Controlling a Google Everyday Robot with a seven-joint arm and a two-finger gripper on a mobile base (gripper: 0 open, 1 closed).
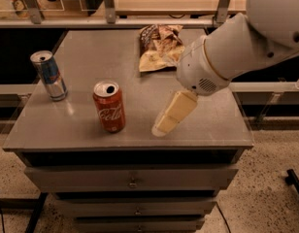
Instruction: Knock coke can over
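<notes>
A single camera stands high at the near side of the bench, close in, looking down and away, the gripper hanging near-right of centre.

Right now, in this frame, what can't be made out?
Camera view:
- The gripper, low right of the coke can: contact with the tabletop unclear, seen from above.
- Chip bag: right edge hidden by the arm.
- Blue-and-silver can: lettering blurred.
- Arm: cut off by right edge.
</notes>
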